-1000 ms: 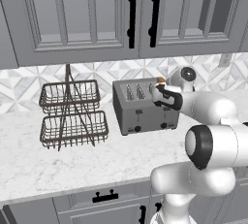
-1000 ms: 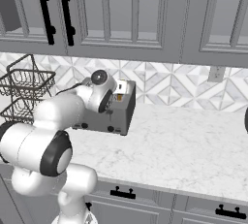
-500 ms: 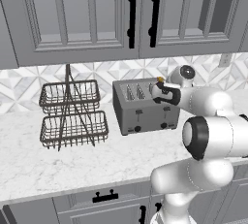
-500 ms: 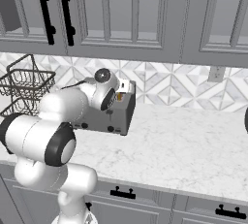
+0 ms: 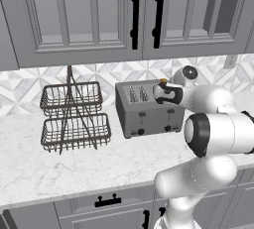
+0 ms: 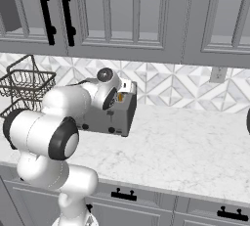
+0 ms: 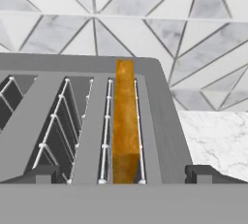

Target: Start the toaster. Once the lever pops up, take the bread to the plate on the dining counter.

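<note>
Over the one toaster (image 5: pixel 147 108), the released pincer (image 7: pixel 124 174) straddles one bread (image 7: pixel 125 128).

Light is even and soft in all three views, as rendered scenes are, with no glare. The toaster (image 5: pixel 148 108) and the wire basket rack (image 5: pixel 73 116) cast no visible shadows on the pale marble surface (image 5: pixel 59 168). Edges look sharp in both base views, without blur or bending at the borders. In the hand view the bread (image 7: pixel 125 126) is crisp and bright orange, its slot walls darker.
</note>
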Controlling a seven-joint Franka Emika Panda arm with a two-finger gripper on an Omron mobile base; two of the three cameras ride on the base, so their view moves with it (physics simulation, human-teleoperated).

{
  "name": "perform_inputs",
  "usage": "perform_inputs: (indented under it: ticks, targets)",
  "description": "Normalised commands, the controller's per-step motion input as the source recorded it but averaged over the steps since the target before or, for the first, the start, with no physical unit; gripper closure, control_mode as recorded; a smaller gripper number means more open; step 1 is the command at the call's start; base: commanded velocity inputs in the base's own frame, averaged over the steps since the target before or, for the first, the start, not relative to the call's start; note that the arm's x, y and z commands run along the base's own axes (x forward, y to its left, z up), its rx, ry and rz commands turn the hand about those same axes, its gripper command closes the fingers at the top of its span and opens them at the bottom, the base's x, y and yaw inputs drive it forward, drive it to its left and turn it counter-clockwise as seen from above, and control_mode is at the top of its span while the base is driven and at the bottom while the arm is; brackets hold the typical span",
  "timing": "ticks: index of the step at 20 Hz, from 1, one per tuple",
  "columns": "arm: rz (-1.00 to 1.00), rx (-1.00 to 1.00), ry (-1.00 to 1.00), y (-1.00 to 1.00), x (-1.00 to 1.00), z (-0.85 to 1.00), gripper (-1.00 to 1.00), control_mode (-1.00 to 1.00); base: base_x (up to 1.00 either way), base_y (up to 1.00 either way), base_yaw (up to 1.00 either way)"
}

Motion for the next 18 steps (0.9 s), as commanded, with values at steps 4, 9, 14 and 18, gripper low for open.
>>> perform_inputs:
  ticks: [4, 9, 14, 18]
  targets:
    - [0.00, 0.00, 0.00, 0.00, 0.16, -0.20, -1.00, -1.00, 0.00, 0.00, 0.00]
    - [0.00, 0.00, 0.00, 0.00, 0.18, -0.15, -1.00, -1.00, 0.00, 0.00, 0.00]
    - [0.00, 0.00, 0.00, 0.00, 0.21, -0.13, -1.00, -1.00, 0.00, 0.00, 0.00]
    - [0.00, 0.00, 0.00, 0.00, 0.18, 0.00, -1.00, -1.00, 0.00, 0.00, 0.00]
